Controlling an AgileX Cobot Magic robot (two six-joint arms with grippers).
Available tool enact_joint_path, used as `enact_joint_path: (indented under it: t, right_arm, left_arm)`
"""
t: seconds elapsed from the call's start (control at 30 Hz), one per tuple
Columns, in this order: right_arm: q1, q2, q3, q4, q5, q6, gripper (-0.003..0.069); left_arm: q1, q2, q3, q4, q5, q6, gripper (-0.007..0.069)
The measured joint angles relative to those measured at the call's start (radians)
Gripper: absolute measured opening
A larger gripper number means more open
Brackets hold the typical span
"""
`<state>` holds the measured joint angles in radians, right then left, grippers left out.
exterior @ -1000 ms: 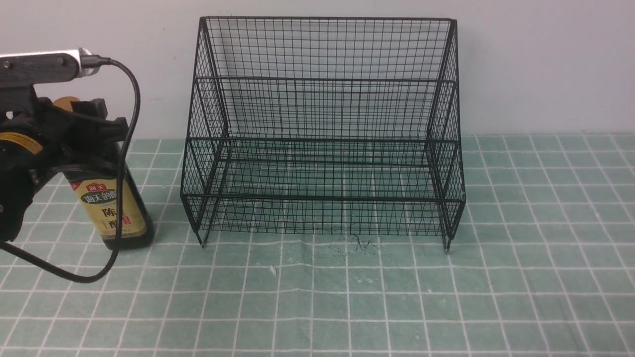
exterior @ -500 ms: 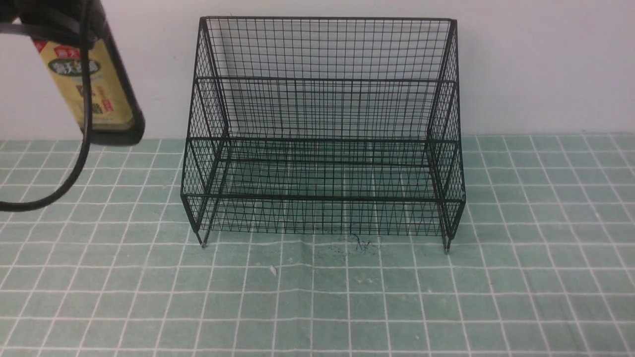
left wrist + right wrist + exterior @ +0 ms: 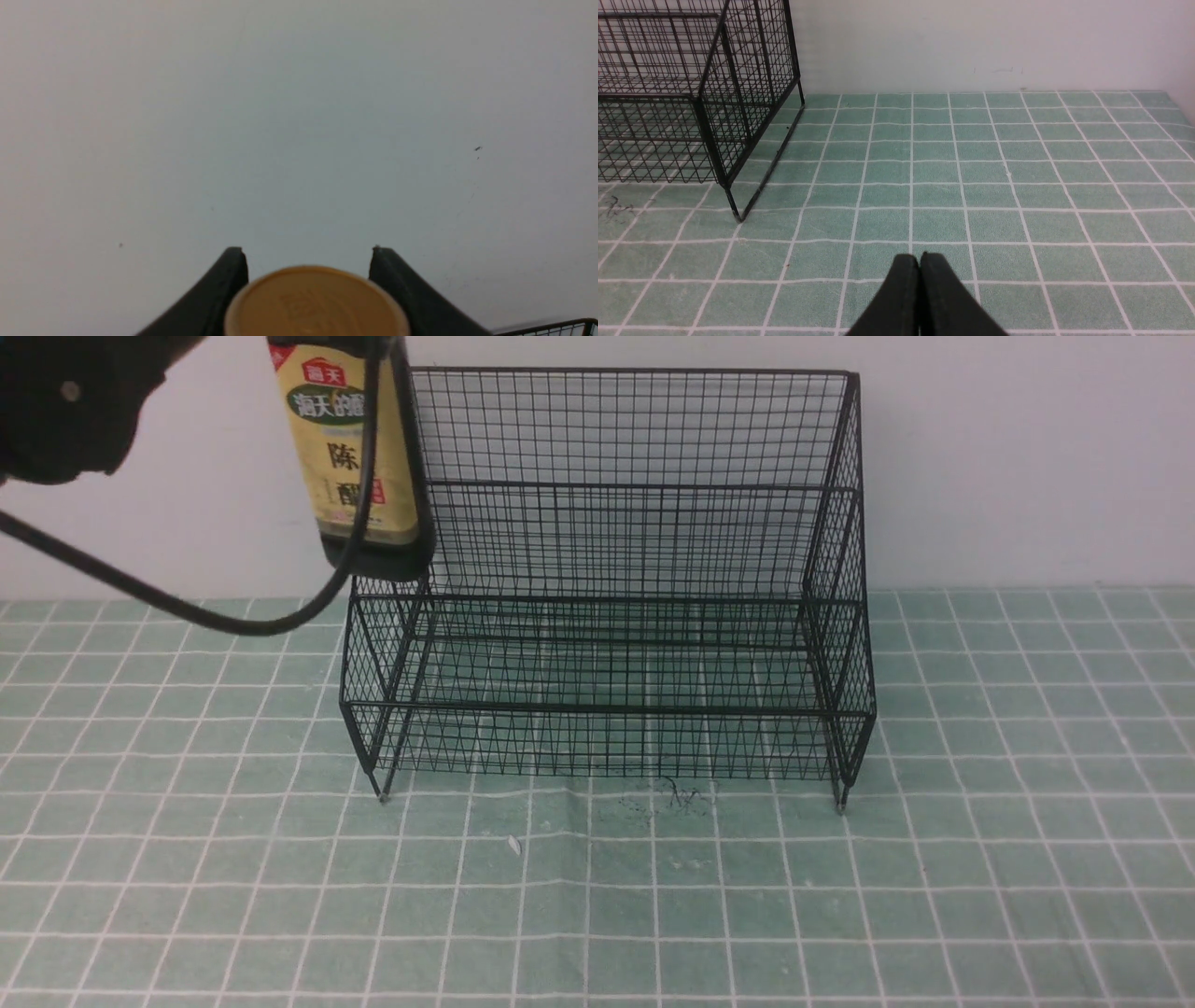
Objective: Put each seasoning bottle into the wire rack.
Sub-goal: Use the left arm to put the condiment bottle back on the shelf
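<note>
The seasoning bottle (image 3: pixel 359 457), dark liquid with a yellow-gold label, hangs upright in the air at the wire rack's (image 3: pixel 607 597) upper left corner, its base above the rack's left side. Its top is cut off by the front view's edge. In the left wrist view my left gripper (image 3: pixel 307 254) has its black fingers on either side of the bottle's gold cap (image 3: pixel 315 303). In the front view the gripper itself is out of frame; only the left arm shows at the top left. My right gripper (image 3: pixel 919 257) is shut and empty, low over the mat to the right of the rack (image 3: pixel 691 93).
A green tiled mat (image 3: pixel 597 896) covers the table, with a white wall behind the rack. The left arm's black cable (image 3: pixel 187 607) loops down in front of the bottle. Small dark specks (image 3: pixel 672 798) lie on the mat before the rack.
The bottle has been lifted off the mat at the far left and carried up and to the right, now hanging at the rack's upper left corner. The right gripper was already shut and has not moved.
</note>
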<state>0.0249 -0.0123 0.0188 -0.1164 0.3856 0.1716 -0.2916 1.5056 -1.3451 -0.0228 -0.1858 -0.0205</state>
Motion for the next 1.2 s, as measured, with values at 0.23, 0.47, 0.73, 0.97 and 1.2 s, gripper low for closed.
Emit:
enact_joint_path:
  t: [0.23, 0.47, 0.73, 0.97, 1.2]
  right_arm:
    - [0.000, 0.000, 0.000, 0.000, 0.000, 0.000, -0.0015]
    - [0.000, 0.000, 0.000, 0.000, 0.000, 0.000, -0.0015]
    - [0.000, 0.000, 0.000, 0.000, 0.000, 0.000, -0.0015]
    - [0.000, 0.000, 0.000, 0.000, 0.000, 0.000, -0.0015]
    - [0.000, 0.000, 0.000, 0.000, 0.000, 0.000, -0.0015]
  left_arm:
    - [-0.003, 0.106, -0.058, -0.088, -0.032, 0.010, 0.0300]
    - [-0.003, 0.178, -0.063, -0.112, -0.062, 0.021, 0.0300]
    - [-0.003, 0.237, -0.063, -0.126, -0.062, 0.048, 0.0300]
    - [-0.003, 0.264, -0.064, -0.137, -0.036, 0.053, 0.0300]
    - [-0.003, 0.306, -0.065, -0.137, 0.088, 0.053, 0.0300]
